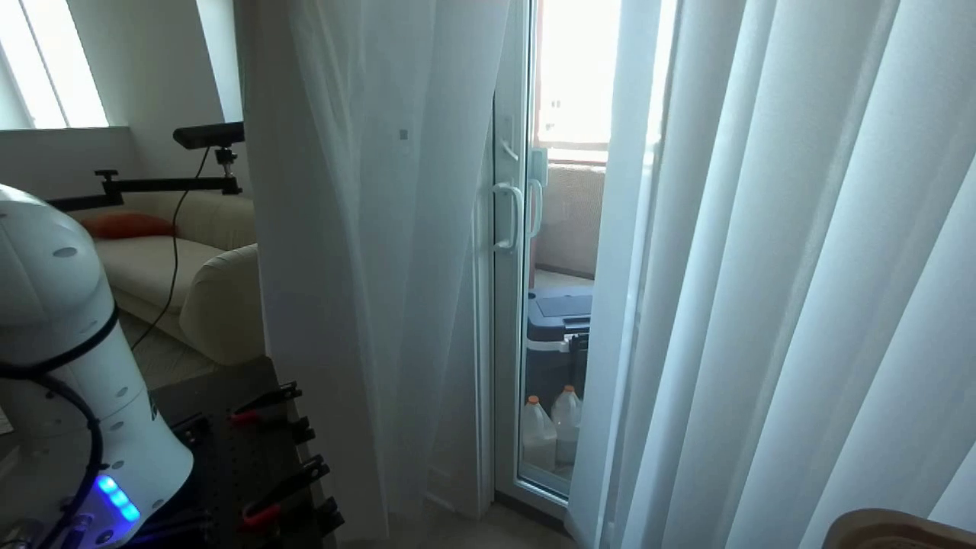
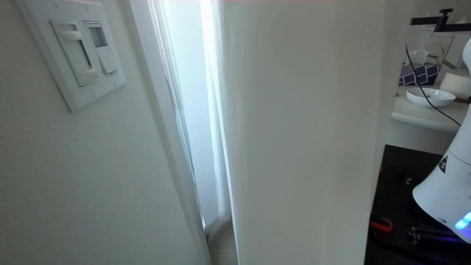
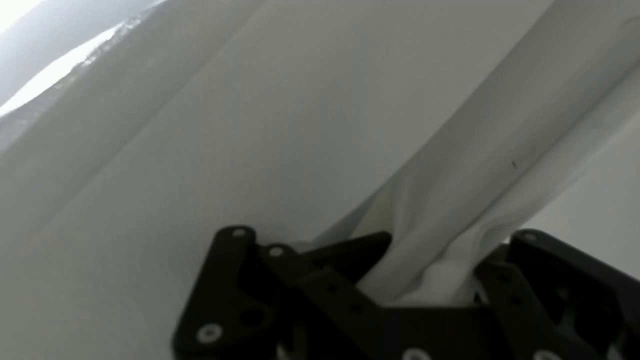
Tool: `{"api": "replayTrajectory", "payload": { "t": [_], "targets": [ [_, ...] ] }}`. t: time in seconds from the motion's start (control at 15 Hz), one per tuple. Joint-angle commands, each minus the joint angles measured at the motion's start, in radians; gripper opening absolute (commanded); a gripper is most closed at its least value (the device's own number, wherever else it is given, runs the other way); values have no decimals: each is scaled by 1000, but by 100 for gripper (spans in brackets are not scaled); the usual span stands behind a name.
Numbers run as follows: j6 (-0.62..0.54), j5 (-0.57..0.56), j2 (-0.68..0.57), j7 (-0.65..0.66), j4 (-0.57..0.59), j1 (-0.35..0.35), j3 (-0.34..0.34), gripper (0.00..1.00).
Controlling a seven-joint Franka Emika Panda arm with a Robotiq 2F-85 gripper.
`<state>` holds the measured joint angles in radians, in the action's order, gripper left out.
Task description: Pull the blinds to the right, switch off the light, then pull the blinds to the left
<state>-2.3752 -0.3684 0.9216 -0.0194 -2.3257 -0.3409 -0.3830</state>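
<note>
The blinds are a white sheer curtain with vertical pleats. A panel (image 1: 374, 229) hangs beside the glass door in an exterior view, and another pleated panel (image 1: 762, 267) hangs at the right. White cloth (image 2: 305, 129) also fills the middle of an exterior view. In the wrist view my black gripper (image 3: 432, 245) has a bunched strip of curtain (image 3: 450, 230) running between its fingers. The cloth hides how tightly they press. The exterior views do not show the gripper. The light switch plate (image 2: 88, 51) is on the wall at upper left in an exterior view; no lamp shows.
A white-framed glass door with a handle (image 1: 509, 217) stands between the curtain panels. The arm (image 1: 69, 366) rises from a black table (image 1: 229, 450) with clamps. A brown chair back (image 1: 892, 530) is at lower right. A white bowl (image 2: 430, 96) sits on a counter.
</note>
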Motion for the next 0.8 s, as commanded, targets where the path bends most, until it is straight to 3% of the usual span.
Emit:
{"api": "replayTrajectory", "payload": {
  "t": [0.0, 0.4, 0.47, 0.53, 0.67, 0.73],
  "targets": [
    [-23, 55, -37, -58, -80, -56, -24, 2],
    [-79, 44, -86, -61, -71, -30, -25, 2],
    [-78, 42, -94, -58, -68, -22, -28, 14],
    [-77, 39, -105, -60, -64, -15, -29, 36],
    [-64, 33, -131, -61, -56, -5, -35, 40],
    [-61, 31, -147, -65, -51, -4, -36, 47]
  ]
}}
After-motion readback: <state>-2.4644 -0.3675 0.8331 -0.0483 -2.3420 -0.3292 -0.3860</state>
